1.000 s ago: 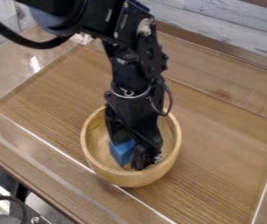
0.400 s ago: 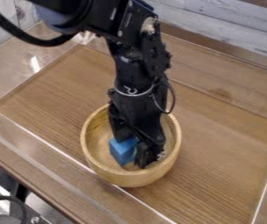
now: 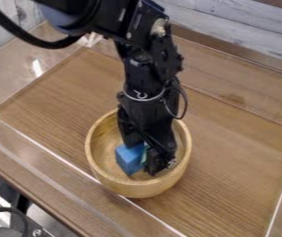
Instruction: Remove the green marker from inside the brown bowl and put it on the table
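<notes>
The gripper (image 3: 146, 159) is lowered straight down into the bowl (image 3: 104, 167) on the table (image 3: 56, 97), a blue piece (image 3: 130, 158) seen at its tip, while the marker is hidden and its direction cannot be told.

Just one view — a fixed cam set above and off a near corner of the table (image 3: 56, 102), looking down at an angle across the wood top. Mid range: near acrylic wall cuts the lower-left of frame, far edge runs along the upper right. Arm (image 3: 137, 56) comes in from top-left, bowl (image 3: 106, 176) sits low-centre — fairly near the lens. No 2nd view, so no overlap to compare.
</notes>
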You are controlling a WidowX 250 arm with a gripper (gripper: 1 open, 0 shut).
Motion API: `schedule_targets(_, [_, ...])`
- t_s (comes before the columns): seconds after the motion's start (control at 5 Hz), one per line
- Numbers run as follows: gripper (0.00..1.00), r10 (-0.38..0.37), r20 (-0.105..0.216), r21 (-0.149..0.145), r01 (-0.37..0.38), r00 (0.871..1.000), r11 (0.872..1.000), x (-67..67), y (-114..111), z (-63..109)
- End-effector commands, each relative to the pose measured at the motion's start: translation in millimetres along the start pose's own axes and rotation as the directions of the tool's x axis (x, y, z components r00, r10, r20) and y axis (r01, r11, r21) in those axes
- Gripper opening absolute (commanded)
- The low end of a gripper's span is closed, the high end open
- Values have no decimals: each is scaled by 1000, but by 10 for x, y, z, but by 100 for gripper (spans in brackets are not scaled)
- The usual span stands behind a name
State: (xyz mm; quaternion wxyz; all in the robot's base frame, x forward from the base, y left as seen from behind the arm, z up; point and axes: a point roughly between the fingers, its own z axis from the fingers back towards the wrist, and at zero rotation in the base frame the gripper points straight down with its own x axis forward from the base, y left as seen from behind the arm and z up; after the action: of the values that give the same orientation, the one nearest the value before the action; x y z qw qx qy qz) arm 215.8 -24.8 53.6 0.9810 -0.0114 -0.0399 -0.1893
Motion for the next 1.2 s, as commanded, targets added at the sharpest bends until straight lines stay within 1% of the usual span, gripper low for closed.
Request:
schedule_targets(0.0, [0,-17,13,-1,17,1000,1000,31,-9,-18])
schedule_targets(1.0, [0,-31,-10,6,31,999,1000,26,-53,214])
